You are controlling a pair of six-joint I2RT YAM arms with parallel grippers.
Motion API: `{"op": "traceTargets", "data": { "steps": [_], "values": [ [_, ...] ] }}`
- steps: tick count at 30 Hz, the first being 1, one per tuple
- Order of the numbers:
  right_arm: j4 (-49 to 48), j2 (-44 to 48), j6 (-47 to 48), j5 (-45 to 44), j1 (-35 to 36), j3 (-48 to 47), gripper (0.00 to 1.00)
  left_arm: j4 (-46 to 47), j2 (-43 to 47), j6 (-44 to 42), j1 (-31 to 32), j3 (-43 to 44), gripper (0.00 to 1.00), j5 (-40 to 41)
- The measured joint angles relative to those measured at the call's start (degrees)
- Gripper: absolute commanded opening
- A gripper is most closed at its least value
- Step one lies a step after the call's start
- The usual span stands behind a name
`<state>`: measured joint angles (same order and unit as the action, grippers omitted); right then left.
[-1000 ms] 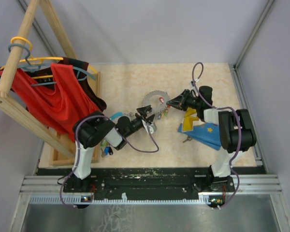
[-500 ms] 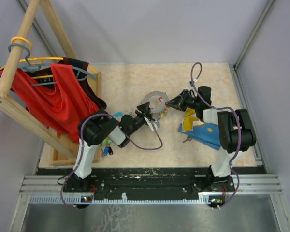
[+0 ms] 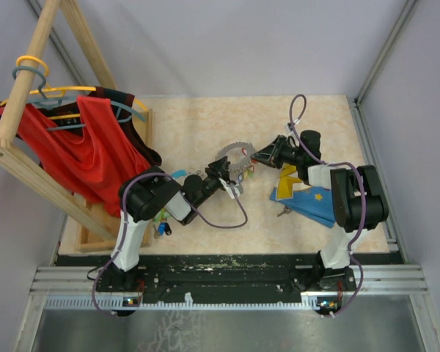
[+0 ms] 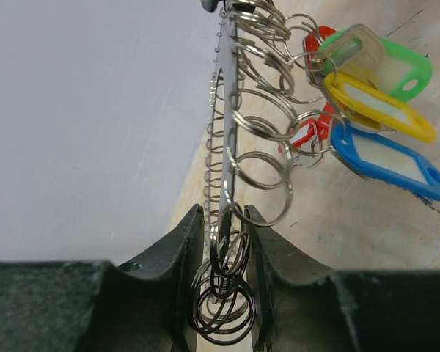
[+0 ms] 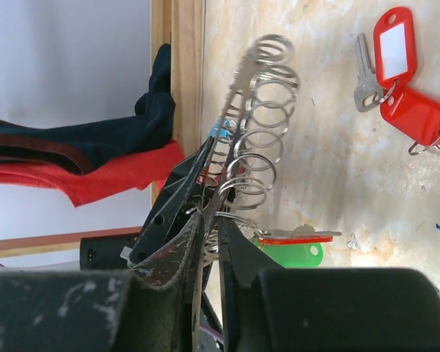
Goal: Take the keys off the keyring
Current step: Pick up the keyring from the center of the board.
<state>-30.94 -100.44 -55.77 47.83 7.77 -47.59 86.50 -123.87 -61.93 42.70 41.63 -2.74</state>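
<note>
At the bottom of the left wrist view, our left gripper [image 4: 221, 220] pinches the keyring [image 4: 231, 110], its band and bunched loops squeezed between the fingers. The ring rises on edge to the top of the frame. At the upper right hang keys [image 4: 374, 103] with green, yellow, blue and red tags. In the right wrist view, our right gripper [image 5: 209, 220] has its fingers nearly together about the ring's other rim; we cannot tell whether they press it. Farther off, upper right, a red-tagged key [image 5: 392, 55] lies loose on the table [image 5: 315, 147]. From above, the ring sits mid-frame between both grippers.
</note>
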Motion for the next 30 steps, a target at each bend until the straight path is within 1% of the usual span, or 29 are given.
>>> {"op": "traceTargets", "data": {
  "steps": [1, 5, 10, 13, 17, 23, 30],
  "values": [
    [-0.22, 0.00, 0.00, 0.20, 0.00, 0.00, 0.21, 0.00, 0.00, 0.00, -0.02, -0.09, 0.00, 0.07],
    [-1.73, 0.00, -0.15, 1.42, 0.00, 0.00, 0.38, 0.00, 0.13, 0.48, 0.07, -0.37, 0.00, 0.28],
    [-3.72, 0.46, -0.31, 3.02, -0.09, 0.15, 0.52, 0.00, 1.14, 1.75, 0.07, -1.29, 0.00, 0.55],
    [-4.81, 1.66, 0.17, 4.17, -0.50, 0.46, 0.58, 0.00, 2.19, 3.43, 0.07, -1.75, 0.00, 1.07],
    [-5.73, 5.62, 2.21, 5.66, -1.18, 1.01, 0.60, -0.04, 4.13, 6.88, 0.07, -3.15, 0.00, 2.29],
    [-4.17, 13.18, 9.09, 6.64, -1.31, 1.03, 0.61, -0.09, 9.60, 12.52, 0.07, -4.70, 0.00, 3.85],
    [0.59, 19.80, 19.96, 8.02, -1.31, 1.05, 0.57, -1.44, 17.03, 19.28, 0.07, -8.57, 0.00, 3.72]
  ]
}}
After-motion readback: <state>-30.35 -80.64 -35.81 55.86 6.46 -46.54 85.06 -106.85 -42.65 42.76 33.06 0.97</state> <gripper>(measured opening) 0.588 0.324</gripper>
